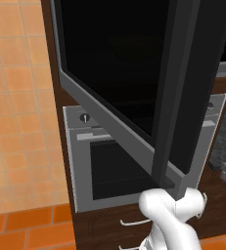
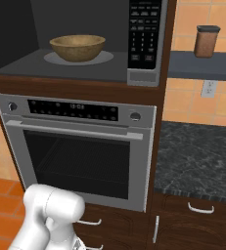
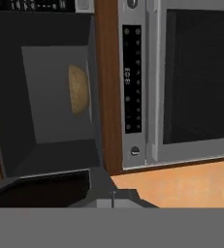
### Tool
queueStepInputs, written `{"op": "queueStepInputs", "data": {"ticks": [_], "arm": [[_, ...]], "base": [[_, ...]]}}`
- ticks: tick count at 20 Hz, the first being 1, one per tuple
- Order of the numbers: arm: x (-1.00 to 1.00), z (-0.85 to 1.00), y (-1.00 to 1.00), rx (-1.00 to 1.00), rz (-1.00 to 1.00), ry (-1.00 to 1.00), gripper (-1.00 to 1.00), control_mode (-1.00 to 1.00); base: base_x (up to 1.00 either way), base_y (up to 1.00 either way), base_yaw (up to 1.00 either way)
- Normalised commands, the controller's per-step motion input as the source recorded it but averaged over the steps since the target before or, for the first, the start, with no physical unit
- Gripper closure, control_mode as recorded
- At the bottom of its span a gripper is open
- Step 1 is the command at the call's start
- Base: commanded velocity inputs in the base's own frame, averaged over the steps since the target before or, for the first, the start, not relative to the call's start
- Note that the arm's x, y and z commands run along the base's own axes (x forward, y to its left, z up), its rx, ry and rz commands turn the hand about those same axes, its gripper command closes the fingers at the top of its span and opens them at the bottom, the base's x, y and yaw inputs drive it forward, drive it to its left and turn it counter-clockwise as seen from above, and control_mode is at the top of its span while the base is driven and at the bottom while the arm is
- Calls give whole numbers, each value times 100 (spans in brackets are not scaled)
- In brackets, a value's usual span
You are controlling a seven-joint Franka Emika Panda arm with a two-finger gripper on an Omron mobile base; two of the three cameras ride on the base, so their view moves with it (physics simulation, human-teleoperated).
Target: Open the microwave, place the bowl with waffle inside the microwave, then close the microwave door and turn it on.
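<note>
The microwave point(image 2: 145, 73) stands open, and the tan-brown bowl point(image 2: 78, 47) sits on the round plate inside its dark cavity. The waffle is hidden below the bowl's rim. In the rolled hand view the bowl point(image 3: 78, 88) shows on its side, deep in the cavity. The microwave door point(image 1: 129, 73), black glass in a grey frame, is swung out wide towards the left base camera. My gripper point(image 3: 112, 200) hangs low in front of the cabinet, fingertips together, shut on nothing, well apart from the bowl.
Below the microwave is the steel oven point(image 2: 80, 156) with a horizontal bar handle and round knobs. To its right lie a dark stone counter point(image 2: 197, 156), drawers beneath, and a brown jar point(image 2: 206, 41) on a shelf. The open door juts out above my arm point(image 1: 173, 210).
</note>
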Motion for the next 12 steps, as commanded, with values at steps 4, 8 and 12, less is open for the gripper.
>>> {"op": "queueStepInputs", "data": {"ticks": [4, 8, 12], "arm": [[-67, -4, 49, -6, -13, 0, 100, -100], [-44, 0, 49, -14, 3, -7, 100, -100], [6, -2, 76, -16, 0, -2, 100, -100]], "base": [[0, 0, 0], [0, 0, 0], [0, 0, 0]]}}
